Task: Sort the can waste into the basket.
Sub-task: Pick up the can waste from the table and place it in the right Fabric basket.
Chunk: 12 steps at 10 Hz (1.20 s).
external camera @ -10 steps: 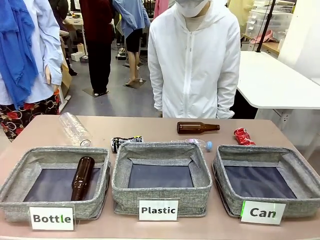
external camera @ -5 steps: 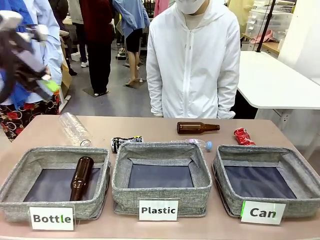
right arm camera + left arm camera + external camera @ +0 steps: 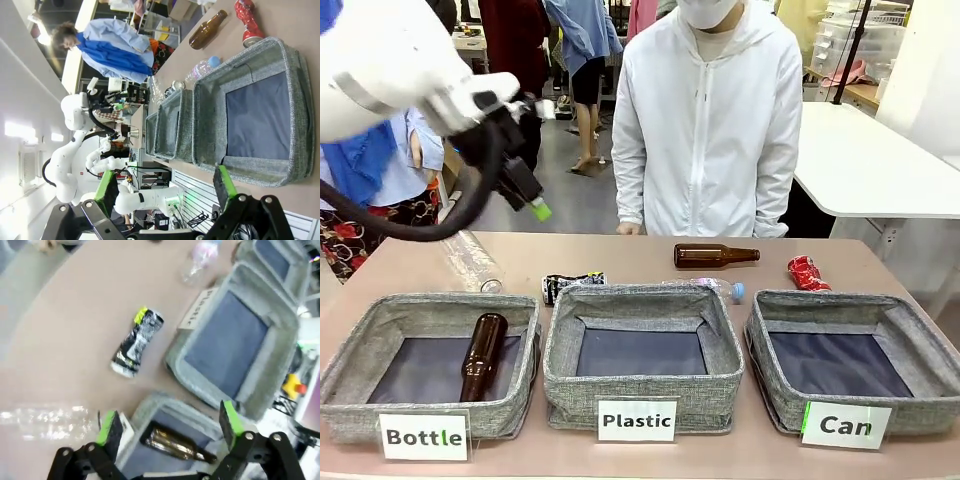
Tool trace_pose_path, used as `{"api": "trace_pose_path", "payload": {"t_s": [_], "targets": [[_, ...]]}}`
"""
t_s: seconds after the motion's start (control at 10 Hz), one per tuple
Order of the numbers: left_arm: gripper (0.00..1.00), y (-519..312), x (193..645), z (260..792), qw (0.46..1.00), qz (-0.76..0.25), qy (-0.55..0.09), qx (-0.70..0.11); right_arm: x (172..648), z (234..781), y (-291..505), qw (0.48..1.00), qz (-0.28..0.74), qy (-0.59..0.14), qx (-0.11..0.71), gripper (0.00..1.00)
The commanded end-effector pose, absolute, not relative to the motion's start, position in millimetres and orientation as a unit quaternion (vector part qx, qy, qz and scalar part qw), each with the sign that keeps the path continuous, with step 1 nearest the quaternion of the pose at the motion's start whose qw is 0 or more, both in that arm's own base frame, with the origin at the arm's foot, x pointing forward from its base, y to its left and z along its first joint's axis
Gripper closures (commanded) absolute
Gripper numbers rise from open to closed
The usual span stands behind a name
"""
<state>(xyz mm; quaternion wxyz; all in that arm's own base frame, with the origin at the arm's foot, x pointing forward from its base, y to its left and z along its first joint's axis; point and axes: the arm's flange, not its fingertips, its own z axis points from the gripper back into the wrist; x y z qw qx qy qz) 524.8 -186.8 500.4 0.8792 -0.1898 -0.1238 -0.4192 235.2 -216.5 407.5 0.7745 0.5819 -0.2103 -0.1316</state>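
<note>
Bright, even indoor light, soft shadows; left wrist view motion-blurred, right wrist view edge-warped

Left arm (image 3: pixel 390 60) swung farther in, left pincer (image 3: pixel 532 203) shifted right, slightly lower

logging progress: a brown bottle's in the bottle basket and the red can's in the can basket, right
No: the front view shows the red can on the table behind the Can basket, not in it. The brown bottle does lie in the Bottle basket.

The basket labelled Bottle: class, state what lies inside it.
One brown glass bottle lies on the dark floor of the Bottle basket. The near wall hides the floor's front strip.
</note>
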Motion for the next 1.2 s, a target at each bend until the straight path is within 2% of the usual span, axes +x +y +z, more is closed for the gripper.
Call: {"api": "trace_pose_path", "payload": {"t_s": [0.0, 0.1, 0.4, 0.5, 0.7, 1.1], "targets": [[0.0, -182.2, 531.0, 488.0, 0.865, -0.43, -0.143, -0.215, 236.8, 408.5, -218.7, 0.768, -0.123, -0.226, 0.587, 0.0], [0.0, -186.8, 524.8, 500.4, 0.879, -0.419, -0.124, -0.19, 236.8, 408.5, -218.7, 0.768, -0.123, -0.226, 0.587, 0.0], [0.0, -196.2, 530.7, 487.4, 0.875, -0.425, -0.13, -0.192, 236.8, 408.5, -218.7, 0.768, -0.123, -0.226, 0.587, 0.0], [0.0, -213.4, 554.6, 482.5, 0.818, -0.541, -0.112, -0.16, 236.8, 408.5, -218.7, 0.768, -0.123, -0.226, 0.587, 0.0], [0.0, -228.6, 590.9, 465.4, 0.751, -0.637, -0.101, -0.137, 236.8, 408.5, -218.7, 0.768, -0.123, -0.226, 0.587, 0.0], [0.0, -245.9, 593.0, 439.8, 0.631, -0.762, -0.115, -0.089, 236.8, 408.5, -218.7, 0.768, -0.123, -0.226, 0.587, 0.0]]}}
